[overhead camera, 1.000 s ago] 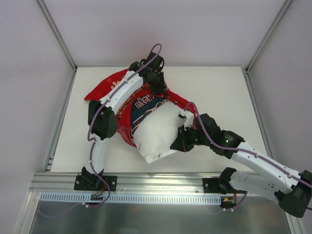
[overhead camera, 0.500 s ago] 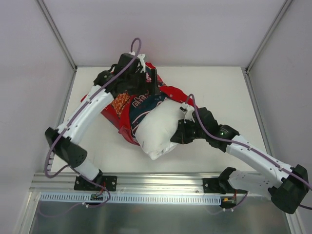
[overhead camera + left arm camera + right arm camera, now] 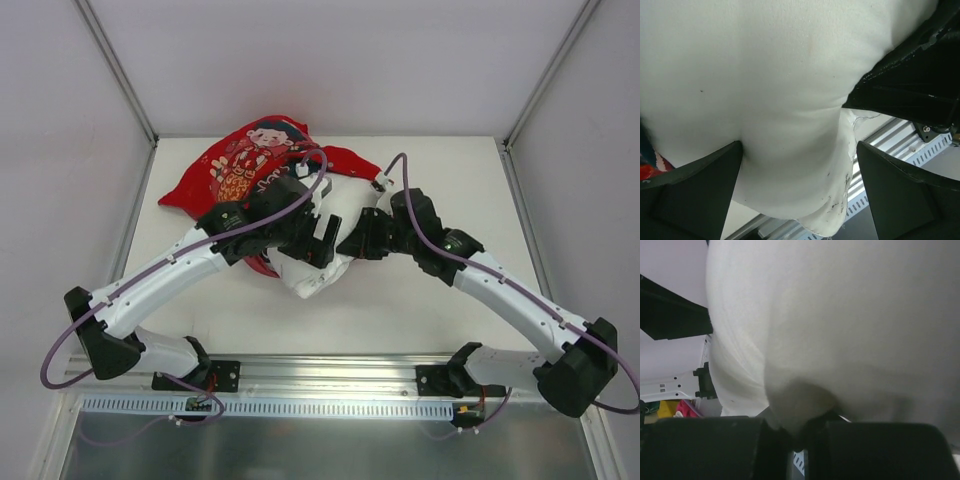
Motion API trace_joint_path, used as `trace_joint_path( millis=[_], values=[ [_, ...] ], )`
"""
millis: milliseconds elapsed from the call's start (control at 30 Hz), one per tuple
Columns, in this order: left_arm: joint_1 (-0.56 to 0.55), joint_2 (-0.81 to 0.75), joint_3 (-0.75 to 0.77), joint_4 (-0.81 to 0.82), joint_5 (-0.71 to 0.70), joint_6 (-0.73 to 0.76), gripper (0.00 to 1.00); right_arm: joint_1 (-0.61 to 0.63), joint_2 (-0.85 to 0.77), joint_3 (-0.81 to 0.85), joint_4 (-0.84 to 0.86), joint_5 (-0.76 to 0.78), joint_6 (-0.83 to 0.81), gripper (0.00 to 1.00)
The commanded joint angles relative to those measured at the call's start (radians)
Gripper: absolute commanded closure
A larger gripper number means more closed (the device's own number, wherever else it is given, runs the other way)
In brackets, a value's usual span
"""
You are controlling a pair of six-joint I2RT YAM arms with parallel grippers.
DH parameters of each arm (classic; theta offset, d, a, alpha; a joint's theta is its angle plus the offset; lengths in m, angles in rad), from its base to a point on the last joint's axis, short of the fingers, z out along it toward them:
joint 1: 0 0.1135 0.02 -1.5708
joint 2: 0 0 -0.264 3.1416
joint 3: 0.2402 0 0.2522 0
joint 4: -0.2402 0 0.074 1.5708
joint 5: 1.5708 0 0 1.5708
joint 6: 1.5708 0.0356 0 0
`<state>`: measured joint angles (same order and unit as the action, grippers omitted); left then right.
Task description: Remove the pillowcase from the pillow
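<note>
**Top external view.** The pillowcase (image 3: 245,165) lies rumpled toward the far left corner of the counter (image 3: 440,180), with a red strip trailing toward the middle. The pillow (image 3: 312,278) sits mid-counter, nearer the front edge, largely hidden under both arms. The left pincer (image 3: 326,240) hangs over it, spread wide and holding nothing. The right pincer (image 3: 352,246) meets the pillow from the right. Some red hem is visible around the pillow's lower left side.

**Left wrist view.** White stuffing bulges between the two splayed fingers (image 3: 695,195), touching the left one. A sliver of red and teal print shows at the left edge.

**Right wrist view.** The jaws are closed on a small pinched fold of the pillow's white shell.

**Handling.** Both items look light, limp and crease-prone. The pillow yields and sags, so it is best held by a gathered pinch of shell. The pillowcase is thin and probably slippery, so it is best taken at a bunched edge or corner.
</note>
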<state>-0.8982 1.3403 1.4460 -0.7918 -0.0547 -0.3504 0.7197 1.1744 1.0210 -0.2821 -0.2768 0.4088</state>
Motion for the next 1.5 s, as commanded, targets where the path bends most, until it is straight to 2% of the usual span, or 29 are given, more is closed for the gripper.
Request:
trace_joint_path(
  millis=[0,167,200,267,300,333,367,400,500,533,567,700,833,1100,1233,1467],
  values=[
    [-0.048,0.017,-0.01,-0.047,-0.074,-0.031,0.01,-0.014,0.004,0.094,0.167,-0.012,0.054,0.99],
    [-0.065,0.091,-0.001,-0.07,-0.155,-0.085,0.01,-0.016,0.013,0.085,0.199,-0.044,0.085,0.99],
    [-0.065,0.117,0.007,-0.067,-0.168,-0.108,0.11,-0.016,0.011,0.082,0.202,-0.045,0.096,0.99],
    [-0.065,0.147,0.031,-0.067,-0.192,-0.119,0.36,-0.016,0.002,0.071,0.205,-0.045,0.101,0.99],
    [-0.065,0.164,0.039,-0.07,-0.232,-0.122,0.55,-0.016,-0.001,0.067,0.202,-0.045,0.099,0.99],
    [-0.062,0.189,0.05,-0.076,-0.25,-0.125,1.0,-0.019,-0.008,0.064,0.201,-0.042,0.094,0.99],
    [-0.059,0.197,0.071,-0.084,-0.26,-0.128,1.0,-0.022,-0.021,0.062,0.169,-0.039,0.085,0.94],
    [-0.053,0.198,0.077,-0.093,-0.26,-0.137,1.0,-0.034,-0.03,0.067,0.135,-0.03,0.072,0.68],
    [0.017,0.125,0.071,-0.096,-0.164,-0.173,1.0,-0.074,-0.094,0.14,-0.156,0.115,-0.079,0.27],
    [0.048,0.102,0.059,-0.086,-0.07,-0.183,1.0,-0.091,-0.123,0.146,-0.239,0.192,-0.143,0.24],
    [0.102,0.058,0.027,-0.075,-0.035,-0.193,1.0,-0.13,-0.183,0.139,-0.253,0.201,-0.168,0.21],
    [0.169,-0.015,-0.032,-0.034,0.053,-0.2,1.0,-0.19,-0.262,0.134,-0.272,0.249,-0.226,0.2],
    [0.177,-0.041,-0.024,-0.032,0.096,-0.209,1.0,-0.2,-0.176,0.182,-0.307,0.338,-0.272,0.23],
    [0.177,-0.072,-0.033,-0.034,0.113,-0.226,1.0,-0.201,-0.032,0.218,-0.232,0.212,-0.288,0.23],
    [0.177,-0.086,-0.039,-0.032,0.115,-0.223,1.0,-0.207,0.022,0.203,-0.212,0.185,-0.266,0.34],
    [0.177,-0.107,-0.047,-0.034,0.113,-0.219,1.0,-0.206,0.07,0.153,-0.158,0.108,-0.235,0.31]
  ],
)
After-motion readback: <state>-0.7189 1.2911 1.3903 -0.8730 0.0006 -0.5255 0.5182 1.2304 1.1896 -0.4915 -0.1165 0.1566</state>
